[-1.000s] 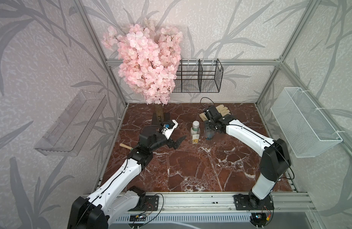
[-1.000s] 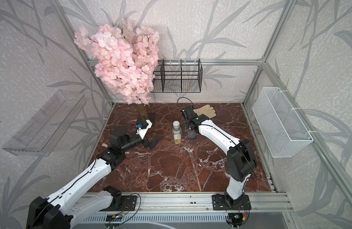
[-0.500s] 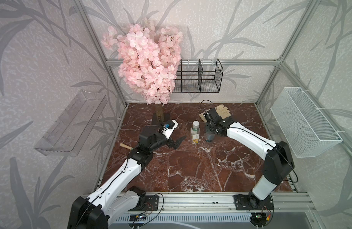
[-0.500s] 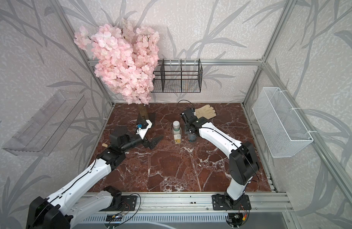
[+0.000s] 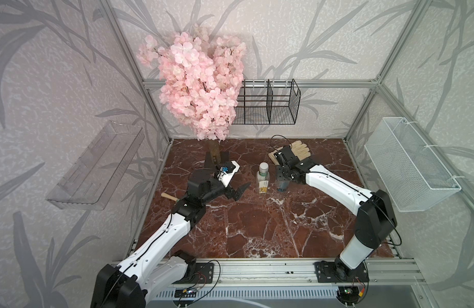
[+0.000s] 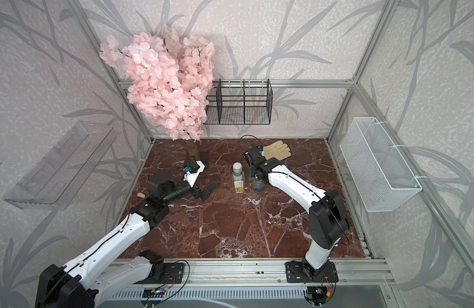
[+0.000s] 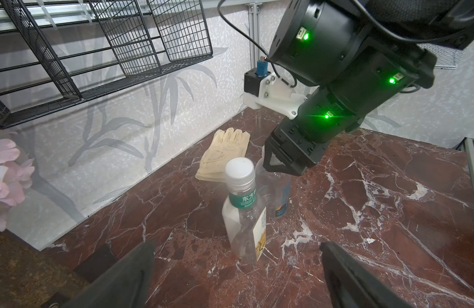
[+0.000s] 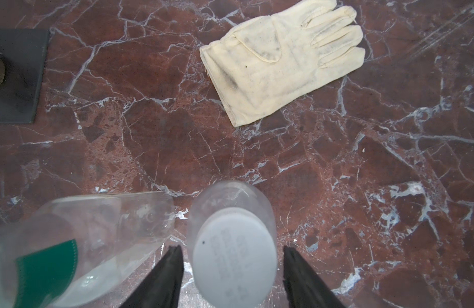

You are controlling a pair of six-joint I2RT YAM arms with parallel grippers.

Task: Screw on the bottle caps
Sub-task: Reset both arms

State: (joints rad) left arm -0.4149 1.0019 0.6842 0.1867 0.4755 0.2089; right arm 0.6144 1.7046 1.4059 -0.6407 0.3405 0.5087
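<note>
Right tool (image 8: 230, 249), jaws half open astride the cap (image 8: 234, 266) without touching it, should close squarely before twisting; left tool (image 7: 235, 246), wide open and empty, could steady the bottle (image 8: 225, 194).

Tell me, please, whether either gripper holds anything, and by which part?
Nothing is held. The right gripper flanks the cap on the blue-labelled bottle with gaps both sides; the left gripper stands open, empty.
</note>
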